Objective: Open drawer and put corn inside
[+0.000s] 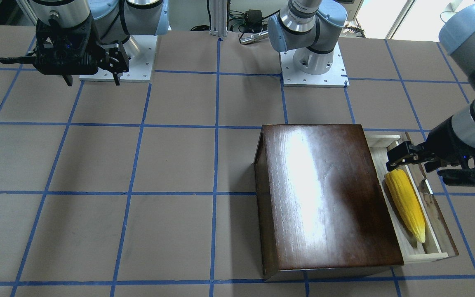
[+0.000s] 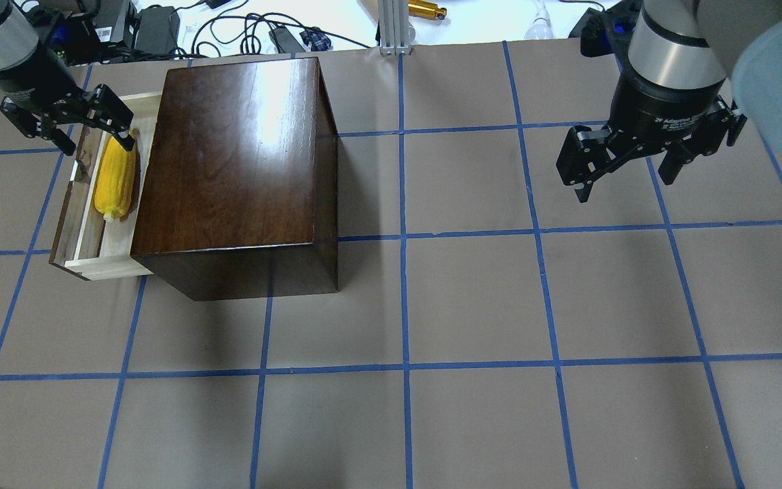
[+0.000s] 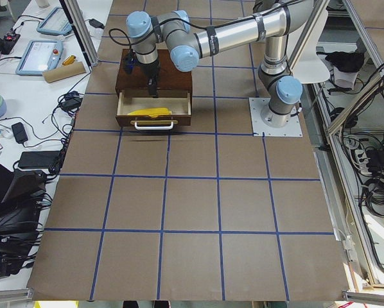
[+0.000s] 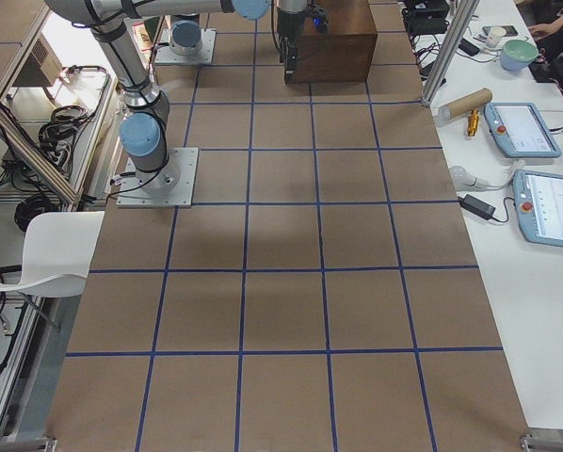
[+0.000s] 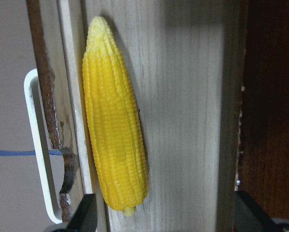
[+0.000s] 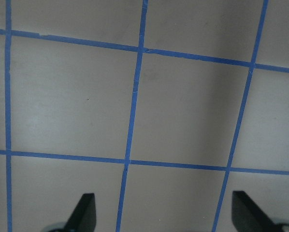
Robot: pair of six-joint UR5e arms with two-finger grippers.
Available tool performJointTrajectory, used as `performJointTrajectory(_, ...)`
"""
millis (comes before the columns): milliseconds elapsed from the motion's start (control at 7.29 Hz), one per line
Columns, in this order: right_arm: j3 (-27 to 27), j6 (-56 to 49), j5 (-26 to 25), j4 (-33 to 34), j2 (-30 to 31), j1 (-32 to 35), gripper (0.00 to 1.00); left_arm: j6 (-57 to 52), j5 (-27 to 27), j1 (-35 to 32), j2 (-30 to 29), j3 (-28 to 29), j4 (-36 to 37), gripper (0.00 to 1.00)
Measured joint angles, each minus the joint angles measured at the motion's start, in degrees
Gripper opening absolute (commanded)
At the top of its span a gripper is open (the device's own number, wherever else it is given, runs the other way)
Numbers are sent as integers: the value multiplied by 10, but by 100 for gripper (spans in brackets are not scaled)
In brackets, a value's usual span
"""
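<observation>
- Box (image 2: 235,156): glossy dark-brown wood, stands at 10 o'clock on the table (image 2: 472,305) (overhead view).
- Drawer (image 2: 114,266): pulled out from the 9 o'clock side of the Box. The pale wood interior is exposed, and a white handle (image 5: 36,145) sits on the dark front panel.
- Corn (image 2: 114,183): lies flat inside the Drawer, lengthwise, close along the front wall. In the left wrist view, the pointed tip is at 12 o'clock.
- Left gripper (image 2: 97,145): positioned above the Drawer, over the Corn. The fingers are spread wide and not closed on anything.
- Right gripper (image 2: 625,185): positioned at 2 o'clock over bare table, well apart from the Box. The fingers are spread and empty.
</observation>
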State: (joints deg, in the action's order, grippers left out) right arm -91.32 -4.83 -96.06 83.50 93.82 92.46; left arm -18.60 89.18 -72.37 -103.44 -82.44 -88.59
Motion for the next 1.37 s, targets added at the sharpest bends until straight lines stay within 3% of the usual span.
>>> performJointTrajectory(411,0,0,0,0,0,0,100,68,4,-77,61,3,-47,100)
performJointTrajectory(823,0,0,0,0,0,0,100,104,5,-177,79,-5,-11,100)
performJointTrajectory(1371,0,0,0,0,0,0,100,108,6,-198,128,-59,1,100)
